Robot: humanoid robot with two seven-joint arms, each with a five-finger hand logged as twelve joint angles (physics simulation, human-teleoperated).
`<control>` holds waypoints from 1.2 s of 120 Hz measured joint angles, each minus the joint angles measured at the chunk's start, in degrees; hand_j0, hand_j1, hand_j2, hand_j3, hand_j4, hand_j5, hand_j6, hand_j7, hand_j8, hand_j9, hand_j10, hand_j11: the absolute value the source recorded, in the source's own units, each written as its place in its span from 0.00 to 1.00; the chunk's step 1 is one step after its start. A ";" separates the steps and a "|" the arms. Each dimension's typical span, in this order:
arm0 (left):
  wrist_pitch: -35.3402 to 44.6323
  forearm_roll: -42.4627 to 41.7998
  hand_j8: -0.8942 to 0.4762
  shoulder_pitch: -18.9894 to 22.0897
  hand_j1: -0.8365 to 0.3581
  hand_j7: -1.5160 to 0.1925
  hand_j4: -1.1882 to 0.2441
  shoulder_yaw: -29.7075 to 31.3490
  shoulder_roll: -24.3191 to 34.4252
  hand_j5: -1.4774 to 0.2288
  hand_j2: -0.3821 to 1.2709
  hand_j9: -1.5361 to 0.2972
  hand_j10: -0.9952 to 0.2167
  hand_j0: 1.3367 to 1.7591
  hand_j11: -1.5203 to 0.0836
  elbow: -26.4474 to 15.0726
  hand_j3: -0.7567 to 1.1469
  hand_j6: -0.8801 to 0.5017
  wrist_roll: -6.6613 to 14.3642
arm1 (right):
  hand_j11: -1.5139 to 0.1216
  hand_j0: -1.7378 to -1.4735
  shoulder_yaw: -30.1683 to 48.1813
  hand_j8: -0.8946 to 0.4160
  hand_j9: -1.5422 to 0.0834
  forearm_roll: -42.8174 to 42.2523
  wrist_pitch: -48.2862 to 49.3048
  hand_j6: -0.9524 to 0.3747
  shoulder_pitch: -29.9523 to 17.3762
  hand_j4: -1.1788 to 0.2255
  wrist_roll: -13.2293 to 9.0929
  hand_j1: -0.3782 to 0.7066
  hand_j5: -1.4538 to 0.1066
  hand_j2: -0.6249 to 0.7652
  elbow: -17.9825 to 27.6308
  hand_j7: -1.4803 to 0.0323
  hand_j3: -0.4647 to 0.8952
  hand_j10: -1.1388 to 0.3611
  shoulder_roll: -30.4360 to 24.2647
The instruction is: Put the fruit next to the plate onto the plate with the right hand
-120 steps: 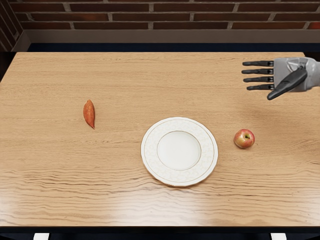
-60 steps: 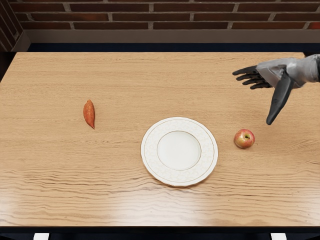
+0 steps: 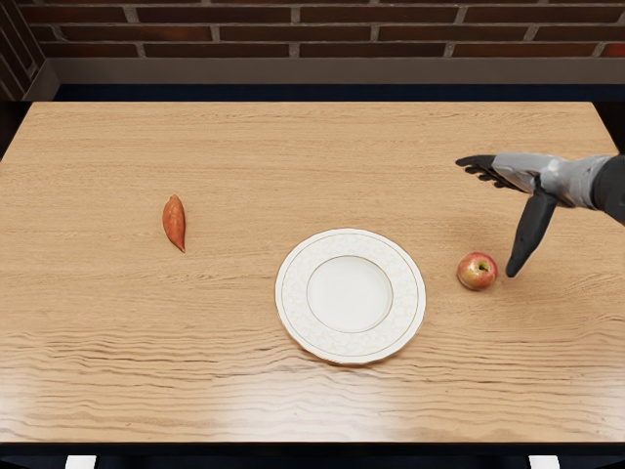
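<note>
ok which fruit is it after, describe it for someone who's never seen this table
Find the white plate near the middle of the wooden table. Just off its right rim, not touching, sits a small round red apple, beside the thumb of the open right hand. The only other thing, a long orange-brown item, lies far to the plate's left.

We see a small round apple (image 3: 478,271), red with a yellow-green patch, sitting upright with its stem dimple facing up. It rests just to the right of a round white plate (image 3: 290,293), near the rim but not touching it. The plate lies flat, with a wide, faintly patterned rim and a bare, shallow centre.
</note>
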 joint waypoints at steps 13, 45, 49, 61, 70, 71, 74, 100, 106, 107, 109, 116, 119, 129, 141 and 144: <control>0.00 0.00 0.65 0.00 0.99 0.89 0.83 0.00 0.00 0.87 0.23 0.84 0.82 0.76 0.95 0.00 0.40 0.64 0.00 | 0.92 0.30 -0.19 0.68 0.94 -2.50 -3.51 0.71 -2.70 0.83 0.00 0.03 0.93 0.45 1.04 0.97 0.34 0.75 0.21; 0.00 0.00 0.65 0.00 0.99 0.89 0.83 0.00 0.00 0.87 0.23 0.84 0.82 0.76 0.95 0.00 0.40 0.64 0.00 | 0.89 0.30 -0.53 0.64 0.91 -8.51 -9.89 0.67 -8.19 0.80 0.00 0.08 0.89 0.44 1.62 0.94 0.34 0.72 2.44; 0.00 0.00 0.65 0.00 0.99 0.89 0.83 0.00 0.00 0.87 0.23 0.84 0.82 0.76 0.95 0.00 0.40 0.64 0.00 | 0.88 0.30 -0.55 0.63 0.90 -9.31 -10.64 0.67 -8.75 0.79 0.00 0.09 0.88 0.44 1.64 0.93 0.34 0.72 2.75; 0.00 0.00 0.65 0.00 0.99 0.89 0.83 0.00 0.00 0.87 0.23 0.84 0.82 0.76 0.95 0.00 0.40 0.64 0.00 | 0.86 0.30 -0.64 0.61 0.88 -11.87 -12.94 0.65 -10.28 0.78 0.00 0.12 0.86 0.44 1.66 0.91 0.34 0.70 3.77; 0.00 0.00 0.65 0.00 0.99 0.89 0.83 0.00 0.00 0.87 0.23 0.84 0.82 0.76 0.95 0.00 0.40 0.64 0.00 | 0.84 0.30 -0.71 0.60 0.86 -13.28 -14.56 0.63 -11.28 0.76 0.00 0.14 0.84 0.44 1.67 0.89 0.34 0.69 4.15; 0.00 0.00 0.65 0.00 0.99 0.89 0.83 0.00 0.00 0.87 0.23 0.84 0.82 0.76 0.95 0.00 0.40 0.64 0.00 | 0.84 0.30 -0.72 0.60 0.86 -13.41 -14.80 0.63 -11.40 0.76 0.00 0.14 0.84 0.44 1.67 0.89 0.34 0.69 4.18; 0.00 0.00 0.65 0.00 0.99 0.89 0.83 0.00 0.00 0.87 0.23 0.84 0.82 0.76 0.95 0.00 0.40 0.64 0.00 | 0.83 0.30 -0.74 0.59 0.86 -13.86 -15.48 0.63 -11.75 0.75 0.00 0.15 0.84 0.43 1.67 0.88 0.34 0.68 4.26; 0.00 0.00 0.65 0.00 0.99 0.89 0.83 0.00 0.00 0.87 0.23 0.84 0.82 0.76 0.95 0.00 0.40 0.64 0.00 | 0.77 0.30 -0.88 0.53 0.80 -17.68 -18.59 0.57 -14.30 0.70 0.00 0.24 0.77 0.42 1.67 0.81 0.34 0.63 5.25; 0.00 0.00 0.65 0.00 0.99 0.89 0.83 0.00 0.00 0.87 0.23 0.84 0.82 0.76 0.95 0.00 0.40 0.64 0.00 | 0.76 0.30 -0.89 0.52 0.79 -19.11 -18.94 0.56 -14.80 0.69 0.00 0.25 0.76 0.42 1.67 0.80 0.34 0.62 6.07; 0.00 0.00 0.65 0.00 0.99 0.89 0.83 0.00 0.00 0.87 0.23 0.84 0.82 0.76 0.95 0.00 0.40 0.64 0.00 | 0.76 0.30 -0.89 0.52 0.78 -19.32 -19.01 0.56 -14.87 0.69 0.00 0.25 0.76 0.42 1.67 0.80 0.34 0.62 6.18; 0.00 0.00 0.65 0.00 0.99 0.89 0.83 0.00 0.00 0.87 0.23 0.84 0.82 0.76 0.95 0.00 0.40 0.64 0.00 | 0.76 0.30 -0.90 0.52 0.78 -19.74 -19.13 0.56 -15.03 0.69 0.00 0.25 0.76 0.42 1.67 0.80 0.34 0.62 6.40; 0.00 0.00 0.65 0.00 0.99 0.89 0.83 0.00 0.00 0.87 0.23 0.84 0.82 0.76 0.95 0.00 0.40 0.64 0.00 | 0.75 0.30 -0.91 0.51 0.77 -21.07 -19.54 0.55 -15.48 0.68 0.00 0.27 0.75 0.42 1.67 0.79 0.34 0.61 7.10; 0.00 0.00 0.65 0.00 0.99 0.89 0.83 0.00 0.00 0.87 0.23 0.84 0.82 0.76 0.95 0.00 0.40 0.64 0.00 | 0.75 0.30 -0.92 0.51 0.77 -21.54 -19.68 0.55 -15.65 0.68 0.00 0.27 0.75 0.42 1.67 0.79 0.34 0.61 7.47; 0.00 0.00 0.65 0.00 0.99 0.89 0.83 0.00 0.00 0.87 0.23 0.84 0.82 0.76 0.95 0.00 0.40 0.64 0.00 | 0.74 0.30 -0.91 0.50 0.76 -22.59 -20.02 0.54 -16.06 0.67 0.00 0.28 0.74 0.42 1.67 0.78 0.34 0.60 8.34; 0.00 0.00 0.65 0.00 0.99 0.89 0.83 0.00 0.00 0.87 0.23 0.84 0.82 0.76 0.95 0.00 0.40 0.64 0.00 | 0.74 0.30 -0.91 0.50 0.76 -23.20 -20.23 0.53 -16.49 0.67 0.00 0.29 0.73 0.42 1.67 0.77 0.34 0.60 8.80; 0.00 0.00 0.65 0.00 0.99 0.89 0.83 0.00 0.00 0.87 0.23 0.84 0.82 0.76 0.95 0.00 0.40 0.64 0.00 | 0.73 0.30 -0.91 0.49 0.76 -23.49 -20.28 0.53 -16.66 0.66 0.00 0.29 0.73 0.42 1.67 0.77 0.34 0.60 8.88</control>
